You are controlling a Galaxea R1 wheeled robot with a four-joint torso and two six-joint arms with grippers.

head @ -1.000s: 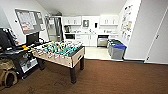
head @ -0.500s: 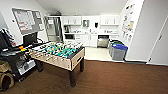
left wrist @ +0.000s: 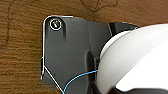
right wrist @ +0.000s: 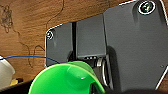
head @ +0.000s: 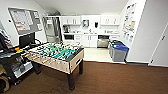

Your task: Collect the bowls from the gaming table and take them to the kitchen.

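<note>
On my left wrist camera a white bowl (left wrist: pixel 130 60) looms large right against the dark robot plate, its rim curving past the plate's edge, and it sits so close to the wrist that it looks carried there; the fingers themselves are hidden, so I cannot tell whether the left gripper is clamped on it. A thin blue cable (left wrist: pixel 80 77) runs across the plate toward the bowl. On my right wrist camera a bright green bowl (right wrist: pixel 66 78) sits the same way, tight beside the dark plate with its hollow facing the lens, and again I cannot tell how the right gripper's fingers stand. At the edge of that view I also catch a slice of a white rounded object (right wrist: pixel 5 72), and I cannot say what it is. Under both wrists lies brown wood-grain flooring (left wrist: pixel 20 37). From my head camera I look across a brown floor (head: pixel 120 80) toward the kitchen (head: pixel 87 32) at the far end: white cabinets, a white worktop, a dark dispenser (head: pixel 96 24) on the wall, and pale floor in front. Between me and it, to the left, stands the green foosball table (head: pixel 56 53) on dark legs, with rods across its field. Near the kitchen's right side sit grey bins with blue and green lids (head: pixel 118 51). A noticeboard (head: pixel 23 20) hangs on the left wall above a dark monitor (head: pixel 26 40), and a white wall with posters (head: pixel 128 22) closes the right.
</note>
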